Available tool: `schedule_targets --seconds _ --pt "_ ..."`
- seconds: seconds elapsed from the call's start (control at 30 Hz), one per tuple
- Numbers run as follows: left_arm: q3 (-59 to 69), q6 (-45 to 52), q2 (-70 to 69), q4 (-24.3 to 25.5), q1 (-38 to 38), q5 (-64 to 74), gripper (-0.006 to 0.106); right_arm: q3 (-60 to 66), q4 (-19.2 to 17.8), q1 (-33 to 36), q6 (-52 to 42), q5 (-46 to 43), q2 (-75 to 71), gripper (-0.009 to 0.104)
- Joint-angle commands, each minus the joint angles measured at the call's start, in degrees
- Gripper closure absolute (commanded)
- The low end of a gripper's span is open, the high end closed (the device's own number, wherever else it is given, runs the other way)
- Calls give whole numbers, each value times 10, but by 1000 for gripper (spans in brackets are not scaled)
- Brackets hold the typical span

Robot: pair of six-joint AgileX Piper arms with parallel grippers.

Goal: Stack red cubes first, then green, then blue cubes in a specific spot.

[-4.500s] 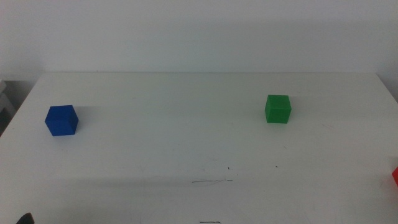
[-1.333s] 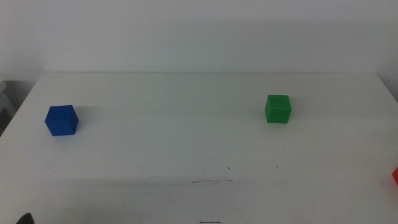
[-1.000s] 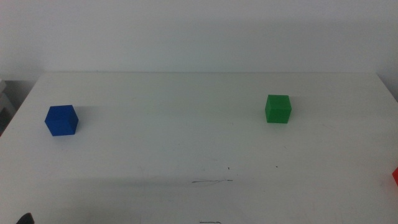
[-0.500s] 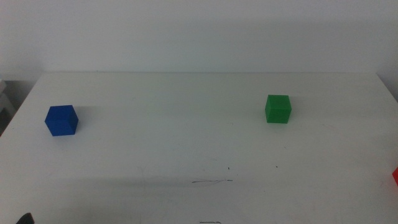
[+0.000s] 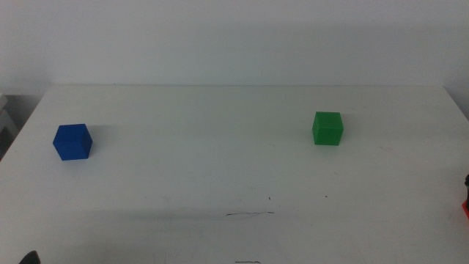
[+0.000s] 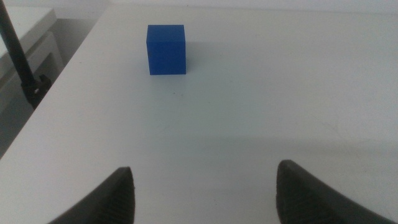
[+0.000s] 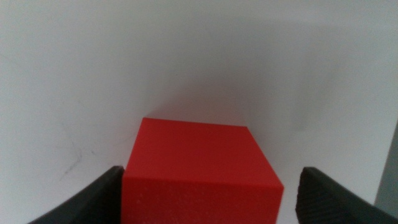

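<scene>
White table: three cubes.

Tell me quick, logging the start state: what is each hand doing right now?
Left hand: open, empty, facing the blue cube.
Right hand: open, jaws either side of the red cube, not gripping.

Red cube at the table's right edge, green cube right of centre — blue cube far left.
</scene>
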Motion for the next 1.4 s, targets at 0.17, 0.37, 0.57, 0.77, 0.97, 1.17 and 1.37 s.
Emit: schedule_targets --seconds 0.17,0.37,0.57,0.77,0.97,1.17,1.37 --pt "0 -1 -15 -2 0 -44 26 -14 -15 -6 -10 -1 -22 55" --pt "0 -1 -15 -2 0 -44 26 -14 5 -4 -10 -2 -27 88" --pt "0 -1 -15 -2 0 -44 26 -15 12 11 -3 22 -78 96" --pt "0 -1 -15 -2 0 -44 26 -40 34 50 90 89 -131 96" --pt "0 -1 -15 -2 0 -44 26 -110 23 147 196 199 -135 96" --pt "0 -1 -15 -2 0 -44 26 -172 7 260 286 219 -103 96" --pt "0 -1 -15 -2 0 -44 26 -245 9 355 359 242 -30 96"
